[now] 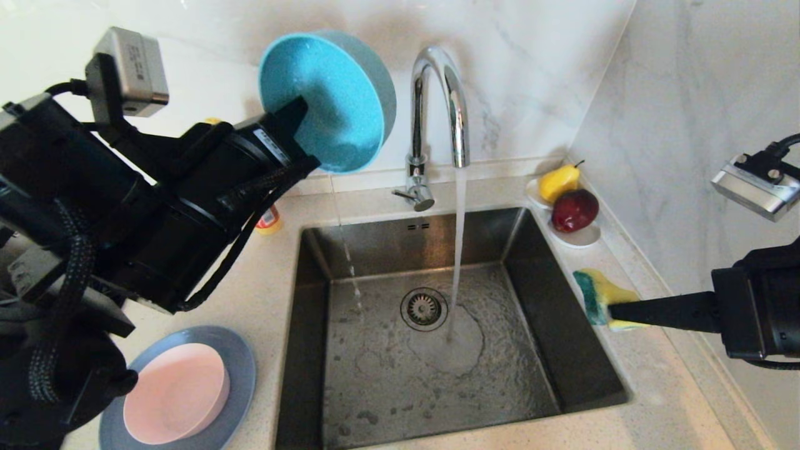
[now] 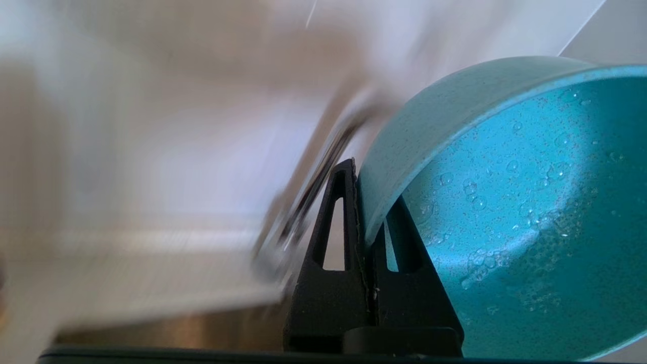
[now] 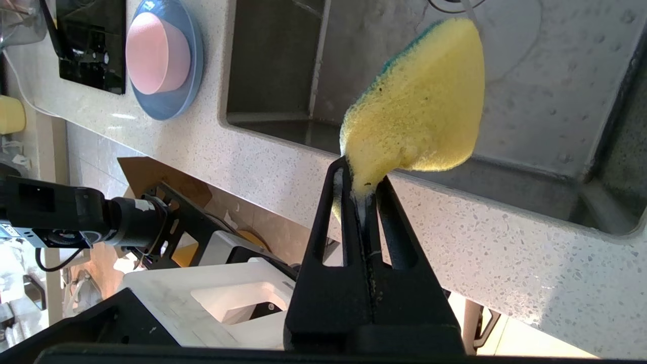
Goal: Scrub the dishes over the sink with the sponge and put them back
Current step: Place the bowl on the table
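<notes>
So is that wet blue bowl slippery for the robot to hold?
Probably a bit. Water drops bead all over the inside of the blue bowl, so its glazed skin looks slick. The left hand pinches only the thin rim, and the bowl hangs tilted on its side, so it might swivel or slide. It looks stiff, so it won't bend, but could chip if dropped.

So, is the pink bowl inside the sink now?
No, the pink bowl sits on the grey-blue plate on the counter, left of the sink.
</notes>
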